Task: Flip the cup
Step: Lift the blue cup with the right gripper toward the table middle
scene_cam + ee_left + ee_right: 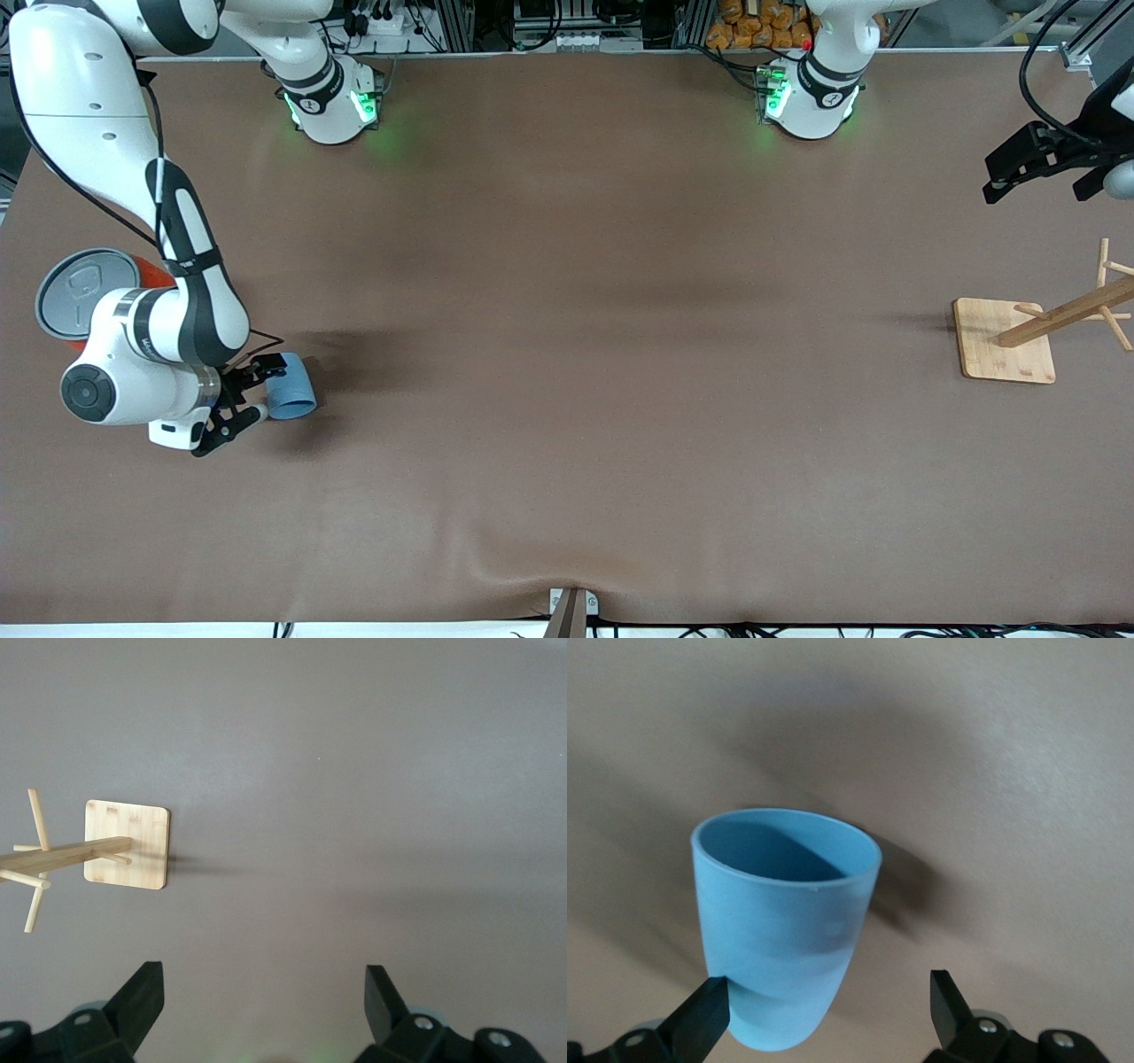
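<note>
Small light-blue cup, on its side on table, mouth sideways, toward right arm's end

The small light-blue tapered plastic cup looks matt and smooth. The brown table cover looks like matt cloth, softly wrinkled. The pale wooden peg rack shows smooth, unvarnished-looking grain.

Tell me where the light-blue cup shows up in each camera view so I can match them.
Front view: the light-blue cup lies on its side at the right arm's end of the table, beside the right gripper.
Left wrist view: not in it.
Right wrist view: it fills the middle, between open fingers.
Shared landmark: the brown table.
</note>
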You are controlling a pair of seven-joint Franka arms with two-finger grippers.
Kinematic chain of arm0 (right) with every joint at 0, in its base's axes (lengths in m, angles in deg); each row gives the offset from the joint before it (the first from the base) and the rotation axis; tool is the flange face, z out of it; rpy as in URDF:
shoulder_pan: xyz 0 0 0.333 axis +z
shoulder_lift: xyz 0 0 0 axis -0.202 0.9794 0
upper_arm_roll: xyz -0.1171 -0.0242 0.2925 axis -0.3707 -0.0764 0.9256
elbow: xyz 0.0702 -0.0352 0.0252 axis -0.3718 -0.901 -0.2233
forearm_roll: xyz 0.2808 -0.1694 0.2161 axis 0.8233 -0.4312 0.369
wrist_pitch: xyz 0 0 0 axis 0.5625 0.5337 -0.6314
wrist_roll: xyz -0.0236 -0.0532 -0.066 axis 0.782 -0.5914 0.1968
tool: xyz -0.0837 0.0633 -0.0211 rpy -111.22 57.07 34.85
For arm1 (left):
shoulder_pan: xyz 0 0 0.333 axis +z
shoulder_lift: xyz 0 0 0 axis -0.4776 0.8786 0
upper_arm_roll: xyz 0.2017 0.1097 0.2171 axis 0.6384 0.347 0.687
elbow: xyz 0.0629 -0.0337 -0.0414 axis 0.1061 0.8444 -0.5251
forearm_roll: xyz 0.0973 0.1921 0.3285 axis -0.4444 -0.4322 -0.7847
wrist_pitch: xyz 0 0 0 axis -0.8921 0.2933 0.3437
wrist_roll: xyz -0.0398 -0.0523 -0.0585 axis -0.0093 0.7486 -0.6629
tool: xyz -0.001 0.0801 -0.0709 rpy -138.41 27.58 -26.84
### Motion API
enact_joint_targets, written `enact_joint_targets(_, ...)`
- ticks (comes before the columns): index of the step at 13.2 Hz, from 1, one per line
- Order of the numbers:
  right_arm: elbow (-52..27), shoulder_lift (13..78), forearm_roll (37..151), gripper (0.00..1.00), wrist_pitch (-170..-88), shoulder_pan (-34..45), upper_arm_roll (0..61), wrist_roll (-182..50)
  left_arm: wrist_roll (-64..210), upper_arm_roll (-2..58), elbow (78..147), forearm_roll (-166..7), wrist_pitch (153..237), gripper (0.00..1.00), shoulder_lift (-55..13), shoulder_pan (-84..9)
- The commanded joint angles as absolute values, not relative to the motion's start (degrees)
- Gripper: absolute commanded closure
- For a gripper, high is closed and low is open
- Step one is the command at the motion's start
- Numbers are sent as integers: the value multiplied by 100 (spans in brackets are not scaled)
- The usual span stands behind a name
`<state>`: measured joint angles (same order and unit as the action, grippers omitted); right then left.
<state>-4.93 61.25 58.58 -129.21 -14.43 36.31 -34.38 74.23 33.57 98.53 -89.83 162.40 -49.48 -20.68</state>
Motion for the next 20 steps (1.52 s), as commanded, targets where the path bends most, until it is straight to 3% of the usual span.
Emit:
enact_joint_targets(1, -512, 6118, 5907, 0, -12982, -1210, 3642, -3386, 7508, 3309, 9812, -9001, 16138, 0, -4995, -2053)
enact_joint_targets(11, -749, 6170, 6347, 0, -12938, -998, 3651, -3386, 7420, 3168, 9821, -8975, 16147, 0, -4968, -2071)
enact_joint_targets(13, -749, 6170, 6364, 48, -12842, -946, 3660, -3106, 7403, 3098, 9812, -8975, 16147, 0, -4959, -2062)
enact_joint_targets(14, -732, 6170, 6434, 57, -12720, -885, 3677, -2974, 7394, 3089, 9812, -8975, 16147, 0, -4951, -2062)
enact_joint_targets(20, -91, 6127, 6698, 55, -12718, -437, 4959, -2129, 7394, 3089, 9804, -8975, 16147, 0, -4933, -2071)
